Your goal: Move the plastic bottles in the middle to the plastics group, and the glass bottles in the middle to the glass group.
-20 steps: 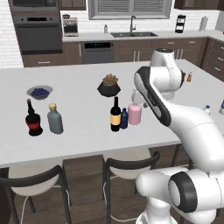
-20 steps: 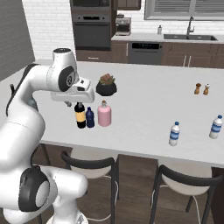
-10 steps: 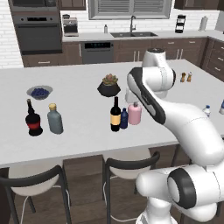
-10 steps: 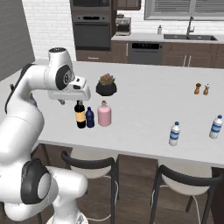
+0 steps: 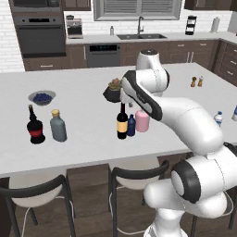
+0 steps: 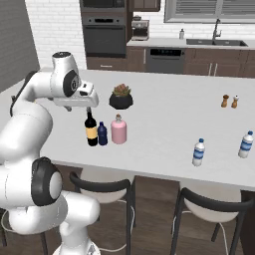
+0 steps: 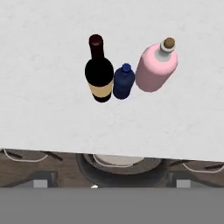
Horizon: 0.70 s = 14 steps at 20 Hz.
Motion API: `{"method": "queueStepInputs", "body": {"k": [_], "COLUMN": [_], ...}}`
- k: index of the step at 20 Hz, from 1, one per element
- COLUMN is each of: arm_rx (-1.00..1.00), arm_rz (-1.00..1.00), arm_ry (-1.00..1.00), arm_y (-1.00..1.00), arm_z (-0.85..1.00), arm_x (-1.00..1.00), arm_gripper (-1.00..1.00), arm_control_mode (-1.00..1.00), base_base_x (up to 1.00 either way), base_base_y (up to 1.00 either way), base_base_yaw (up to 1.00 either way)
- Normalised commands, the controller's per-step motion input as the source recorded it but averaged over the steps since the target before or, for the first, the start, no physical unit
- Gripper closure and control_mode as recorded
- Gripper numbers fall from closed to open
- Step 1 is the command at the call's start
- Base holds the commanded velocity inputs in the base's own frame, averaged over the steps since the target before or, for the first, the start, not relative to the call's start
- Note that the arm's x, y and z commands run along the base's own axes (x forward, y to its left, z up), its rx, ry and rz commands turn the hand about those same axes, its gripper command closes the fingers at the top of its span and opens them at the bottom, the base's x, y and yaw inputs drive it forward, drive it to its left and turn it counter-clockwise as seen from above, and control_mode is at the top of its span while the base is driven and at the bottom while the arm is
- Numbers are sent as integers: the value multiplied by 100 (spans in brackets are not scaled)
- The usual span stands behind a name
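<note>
Standing in a tight row near the front edge of the white worktop [image 5: 83,139], a dark wine bottle [image 5: 122,121], a small dark-blue bottle [image 5: 131,125] and a squat pink bottle [image 5: 142,120] touch or nearly touch, left to right, just in front of a potted plant [image 5: 114,90]. Well left of the wine bottle sit a black red-labelled bottle [image 5: 34,126] and a grey-blue yellow-capped bottle [image 5: 58,126]; far to its right stand two clear water bottles [image 6: 199,152]. Above the wine bottle hangs the claw [image 6: 89,108], empty, its fingers spread wide.
</note>
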Motion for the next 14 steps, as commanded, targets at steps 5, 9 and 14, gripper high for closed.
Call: {"method": "queueStepInputs", "body": {"k": [5, 9, 14], "arm_rx": [0, 0, 0], "arm_rz": [0, 0, 0], "arm_ry": [-13, -12, -16], "arm_y": [22, 24, 4], "arm_z": [0, -3, -3], "arm_x": [55, 38, 11], "arm_gripper": [-100, -100, -100], "arm_control_mode": [-100, -100, -100], "base_base_x": [0, 0, 0], "base_base_y": [0, 0, 0], "base_base_yaw": [0, 0, 0]}}
